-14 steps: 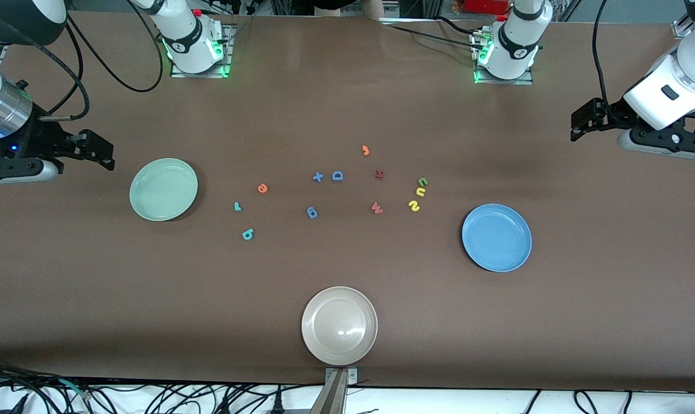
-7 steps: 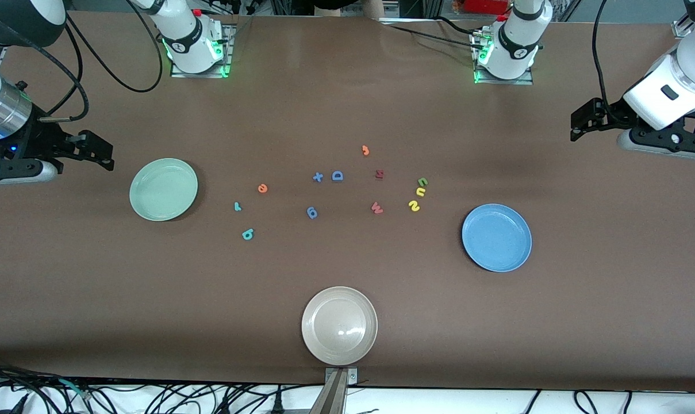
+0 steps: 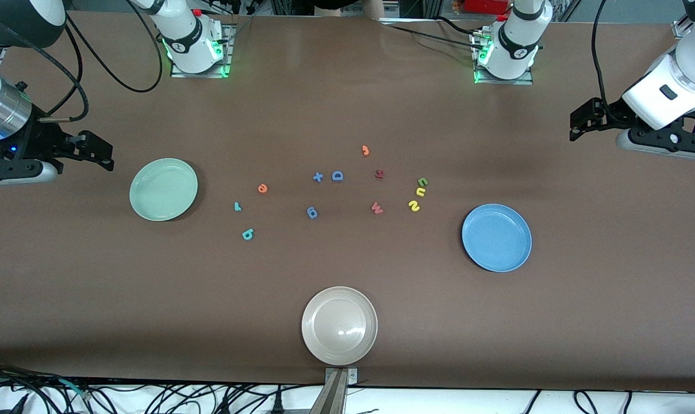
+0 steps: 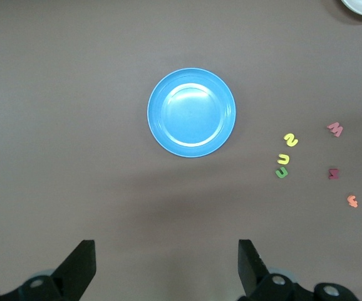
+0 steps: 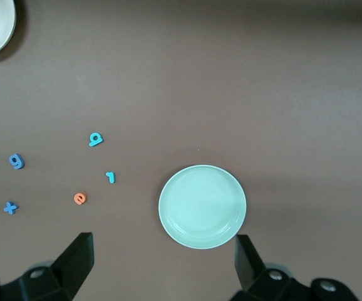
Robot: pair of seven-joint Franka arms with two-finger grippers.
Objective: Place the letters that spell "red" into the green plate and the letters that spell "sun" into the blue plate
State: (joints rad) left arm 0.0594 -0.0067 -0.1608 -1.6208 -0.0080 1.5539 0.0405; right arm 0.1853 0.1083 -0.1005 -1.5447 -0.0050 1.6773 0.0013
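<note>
The teal "r" [image 3: 237, 206], orange "e" [image 3: 262, 188] and teal "d" [image 3: 247, 233] lie on the table beside the empty green plate [image 3: 163, 189]. The yellow "s" [image 3: 414, 206], yellow "u" [image 3: 421, 192] and dark green "n" [image 3: 422, 182] sit close together near the empty blue plate [image 3: 496, 237]. My right gripper [image 3: 101, 152] hangs open over bare table beside the green plate [image 5: 202, 206]. At the table's other end my left gripper [image 3: 576, 123] is open and holds nothing, with the blue plate [image 4: 191, 112] in its wrist view.
A beige plate [image 3: 339, 325] stands near the table's front edge. In the middle lie a blue plus [image 3: 318, 177], blue "D" [image 3: 337, 176], blue "g" [image 3: 312, 213], red "w" [image 3: 376, 207], a dark red piece [image 3: 379, 173] and an orange piece [image 3: 365, 150].
</note>
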